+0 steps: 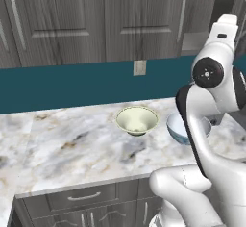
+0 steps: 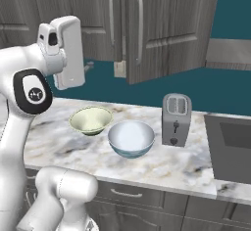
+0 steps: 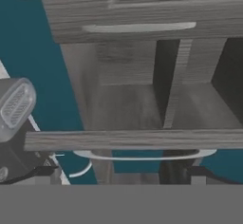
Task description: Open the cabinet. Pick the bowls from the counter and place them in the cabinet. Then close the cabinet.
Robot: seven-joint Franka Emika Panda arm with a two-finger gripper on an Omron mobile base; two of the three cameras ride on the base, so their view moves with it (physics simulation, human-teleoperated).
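The cabinet (image 2: 171,24) has its right door swung out, and the left door (image 2: 98,14) looks shut. In the hand view the cabinet's inside (image 3: 128,104) with a shelf shows between the two doors. My gripper (image 3: 122,171) is open, its tips wide apart just short of the right door's silver handle (image 3: 142,155), holding nothing. The cream-green bowl (image 1: 137,120) (image 2: 90,120) and the blue-sided bowl (image 2: 131,138) (image 1: 177,129) sit side by side on the counter (image 1: 62,144) (image 2: 162,164). My arm hides part of the blue bowl in the left base view.
A silver toaster (image 2: 176,120) (image 3: 14,109) stands on the counter right of the bowls, below the open door. A dark stovetop (image 2: 230,147) lies further right. A wall outlet (image 1: 139,67) sits on the teal backsplash. Drawer fronts (image 1: 81,197) run below the counter edge.
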